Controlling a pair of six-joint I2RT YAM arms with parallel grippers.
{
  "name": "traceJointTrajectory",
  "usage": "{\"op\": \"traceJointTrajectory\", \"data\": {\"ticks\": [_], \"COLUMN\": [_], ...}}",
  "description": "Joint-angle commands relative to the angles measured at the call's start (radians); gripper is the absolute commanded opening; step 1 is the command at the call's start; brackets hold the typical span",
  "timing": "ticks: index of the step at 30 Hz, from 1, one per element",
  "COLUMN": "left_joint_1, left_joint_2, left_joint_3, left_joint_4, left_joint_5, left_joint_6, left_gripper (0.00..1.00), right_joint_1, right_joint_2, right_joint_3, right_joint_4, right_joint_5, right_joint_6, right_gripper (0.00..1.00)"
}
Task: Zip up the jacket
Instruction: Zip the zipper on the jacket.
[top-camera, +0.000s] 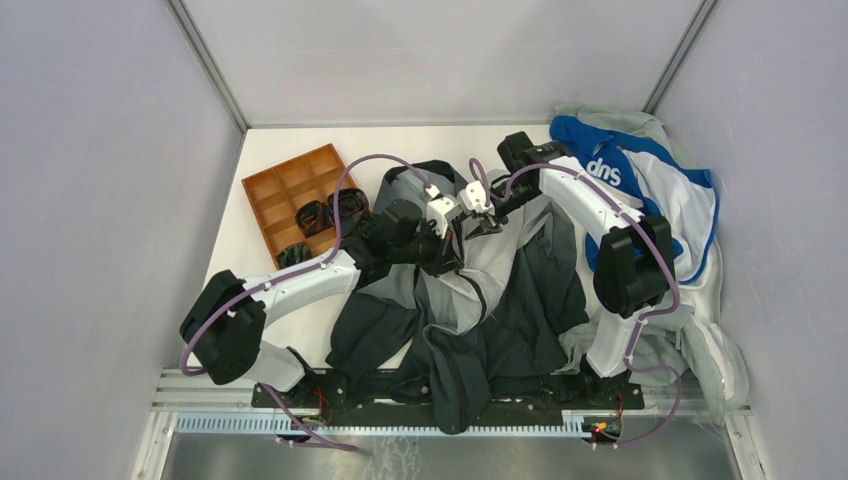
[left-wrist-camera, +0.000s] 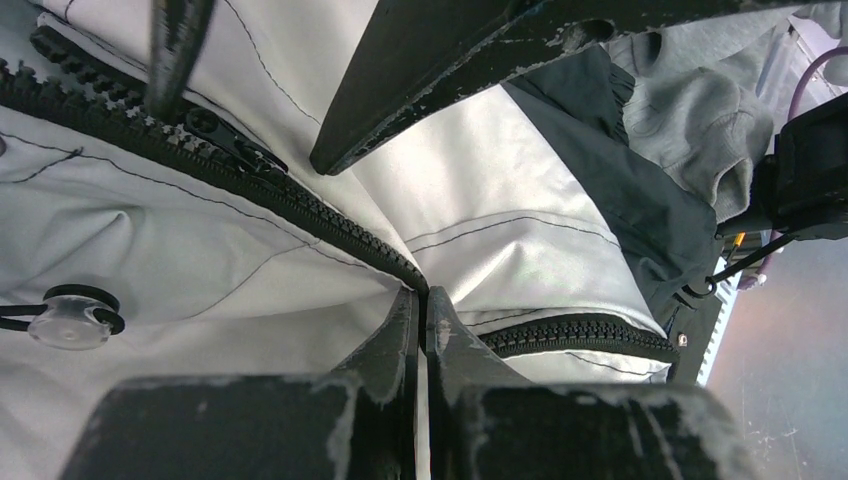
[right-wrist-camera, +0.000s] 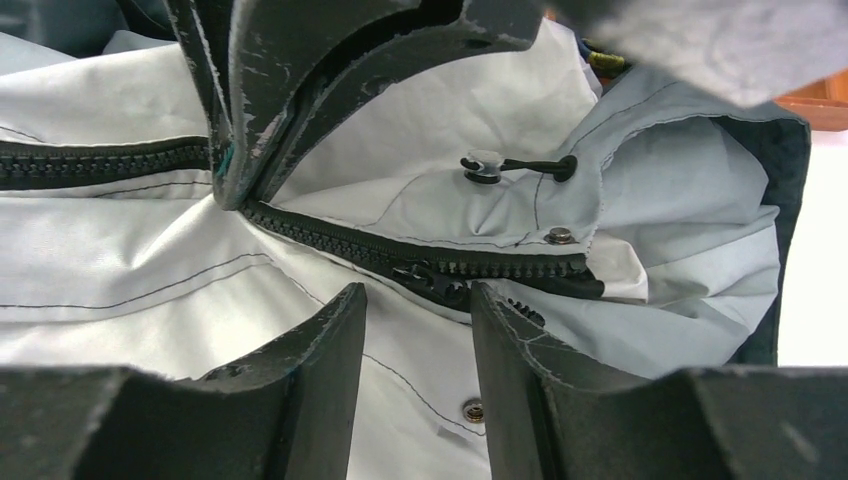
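Holding the zipper taut matters most, I'd say: the left gripper (left-wrist-camera: 424, 300), jaws clamped together on the zipper edge of the jacket (top-camera: 520, 300), should anchor it while the right gripper (right-wrist-camera: 415, 300), jaws apart, closes squarely on the slider (right-wrist-camera: 432, 275) just ahead. The jacket lies mid-table, hem nearest; both arms reach inward over its pale far end.

The white surface (top-camera: 400, 140) runs on past the left pincer (left-wrist-camera: 422, 298) and the right pincer (right-wrist-camera: 415, 300) to a pale grey back wall (top-camera: 440, 60). A left wall (top-camera: 90, 200) of the same grey stands well off to the left pincer's left, and a right wall (top-camera: 780, 120) to the right pincer's right. Metal posts (top-camera: 207, 65) mark the far corners. Nearer than both pincers, a ribbed rail (top-camera: 200, 423) edges the surface, with a dull grey sheet (top-camera: 480, 460) past it. The light is soft and even
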Motion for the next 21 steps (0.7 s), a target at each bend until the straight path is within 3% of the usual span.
{"op": "traceJointTrajectory", "data": {"ticks": [1, 21], "left_joint_1": [-0.017, -0.017], "left_joint_2": [-0.042, -0.039], "left_joint_3": [0.001, -0.008], "left_joint_4": [0.005, -0.016], "left_joint_5": [0.032, 0.033], "left_joint_6": [0.061, 0.065], "left_gripper": [0.02, 0.02], "right_joint_1": [0.014, 0.013], "right_joint_2": [-0.004, -0.111], "right_joint_3": [0.011, -0.105], "right_joint_4": [-0.077, 0.014], "right_joint_5": [-0.019, -0.003], "right_joint_6": [-0.068, -0.002], "right_gripper": [0.47, 0.37]}}
